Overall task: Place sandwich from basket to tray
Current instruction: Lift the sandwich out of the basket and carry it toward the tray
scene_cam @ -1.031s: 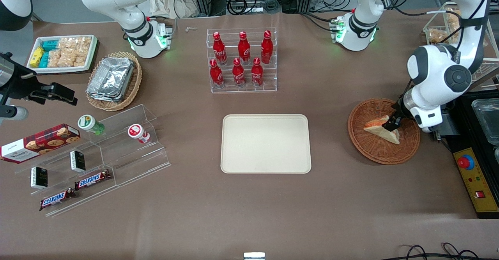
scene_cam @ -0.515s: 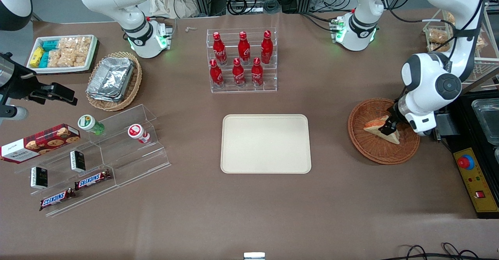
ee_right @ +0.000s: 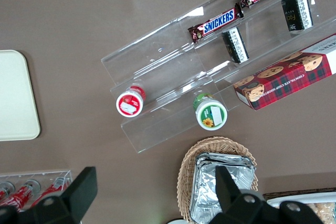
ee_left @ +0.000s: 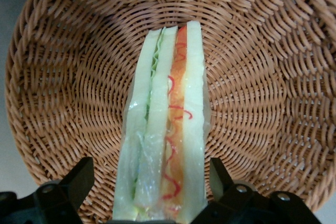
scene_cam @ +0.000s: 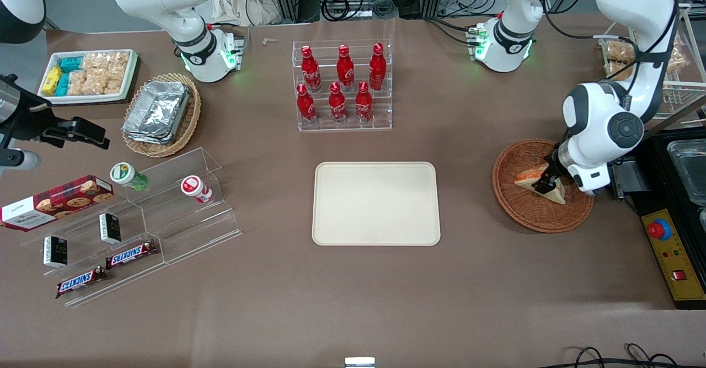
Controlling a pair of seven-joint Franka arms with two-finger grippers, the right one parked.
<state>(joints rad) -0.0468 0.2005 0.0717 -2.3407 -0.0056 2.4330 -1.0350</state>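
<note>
The gripper (ee_left: pixel 160 203) straddled the sandwich (ee_left: pixel 165 124) in the basket (ee_left: pixel 273 103), fingers spread, not yet pinching; best to squeeze gently before lifting toward the tray (scene_cam: pixel 376 203).

- left arm (scene_cam: pixel 604 122): glossy white shell, rounded link housings; dark grey round cap on the joint facing the front camera
- black cables run along the upper link, tied close to the shell
- base (scene_cam: pixel 504 45): white, black ring band with a small white mark; green light glowing at its side; bundle of black wires leading off from it
- wrist end: white block, dark section under it
- gripper (scene_cam: pixel 544 183), over the basket toward the working arm's end of the table: black, slim fingers
- fingers (ee_left: pixel 80 179) in the wrist view: matte black, wedge-shaped; mounts below carry small round silver screws (ee_left: pixel 241 188)
</note>
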